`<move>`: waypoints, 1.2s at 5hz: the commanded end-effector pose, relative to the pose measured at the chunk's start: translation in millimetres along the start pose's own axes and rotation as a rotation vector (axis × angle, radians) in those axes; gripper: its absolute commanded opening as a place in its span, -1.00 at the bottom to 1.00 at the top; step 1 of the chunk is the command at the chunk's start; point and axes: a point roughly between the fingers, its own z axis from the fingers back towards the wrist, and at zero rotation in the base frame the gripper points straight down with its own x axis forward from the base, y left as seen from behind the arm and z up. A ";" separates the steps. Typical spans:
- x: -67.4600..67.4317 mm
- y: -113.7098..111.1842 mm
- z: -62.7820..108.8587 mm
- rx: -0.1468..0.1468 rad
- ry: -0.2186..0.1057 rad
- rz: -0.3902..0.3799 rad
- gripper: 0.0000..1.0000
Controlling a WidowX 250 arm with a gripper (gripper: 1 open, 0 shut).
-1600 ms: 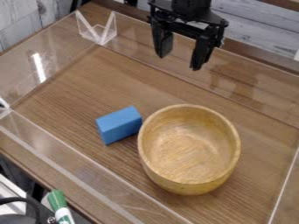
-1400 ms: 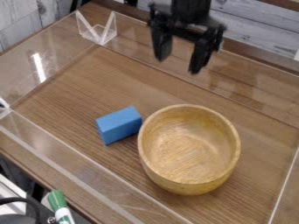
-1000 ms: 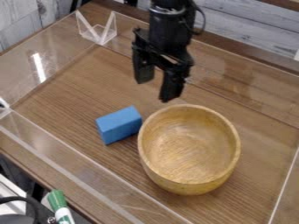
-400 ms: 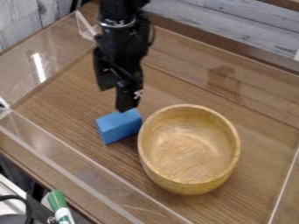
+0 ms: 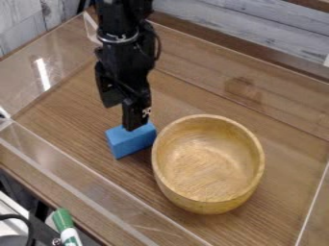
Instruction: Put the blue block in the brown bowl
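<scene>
A small blue block [image 5: 125,141] lies on the wooden table just left of the brown bowl [image 5: 209,161], which is round, light wood and has nothing in it. My black gripper [image 5: 122,109] points down right above the block's far end, its fingers [image 5: 135,113] apart and nothing between them. The fingertips hang close over the block and partly cover its top; I cannot tell whether they touch it.
Clear acrylic walls [image 5: 38,67] ring the wooden table [image 5: 244,96]. A folded clear plastic stand [image 5: 106,29] sits at the back left. A marker-like object [image 5: 62,229] lies outside the front-left wall.
The gripper has travelled from the back right, behind the bowl, leftward and toward the front, and dropped lower until it hangs over the blue block. Block and bowl have stayed put.
</scene>
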 end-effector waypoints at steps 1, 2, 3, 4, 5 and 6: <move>4.0 4.8 1.5 0.018 -0.034 0.000 1.00; 4.9 4.4 -2.6 0.018 -0.037 -0.002 1.00; 5.0 3.6 -3.0 0.017 -0.043 -0.004 1.00; 4.9 2.7 -3.2 0.017 -0.047 -0.003 1.00; 4.8 1.5 -2.3 0.016 -0.052 -0.002 1.00; 4.4 0.6 -1.7 0.015 -0.056 0.001 1.00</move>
